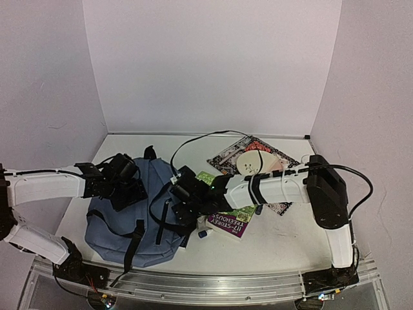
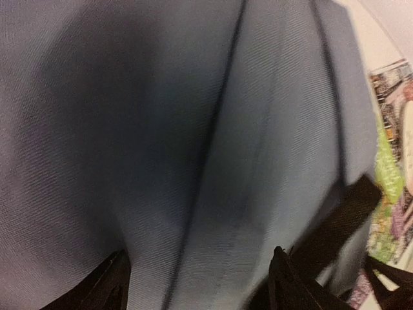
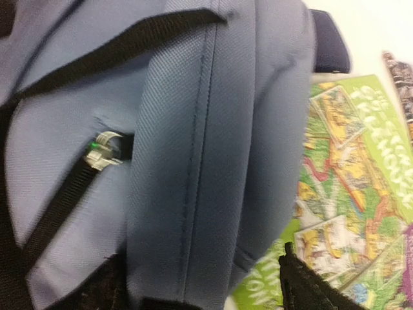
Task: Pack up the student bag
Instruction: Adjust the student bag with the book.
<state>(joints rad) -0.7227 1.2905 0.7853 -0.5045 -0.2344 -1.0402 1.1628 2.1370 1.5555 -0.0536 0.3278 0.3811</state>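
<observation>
1. The student bag [image 1: 113, 226] is lying flat on the left half of the desk [image 1: 277, 242] with its black straps facing up. Its mouth is not showing as open in any view.
2. The left tool [image 1: 126, 187] is hanging over the upper part of the bag with its fingers [image 2: 110, 287] spread wide. Grey-blue fabric is filling the space between them. Whether they are touching the cloth cannot be told.
3. The right tool [image 1: 182, 199] is reaching across to the bag's right edge, also spread wide. Its fingers [image 3: 313, 284] are standing on either side of a fold of the bag's grey-blue fabric [image 3: 200, 161], near a small buckle [image 3: 103, 148], without pinching it.
4. Both arms are probably working on the bag itself because it needs opening or steadying before anything goes in.
5. A green book [image 1: 231, 223] is lying just beside the bag, partly under the right arm. A patterned book [image 1: 229, 155] is waiting farther back, so the packing is likely at an early stage.
6. The soft fabric is likely to be sagging and sliding, and loose straps could be snagging a finger.
</observation>
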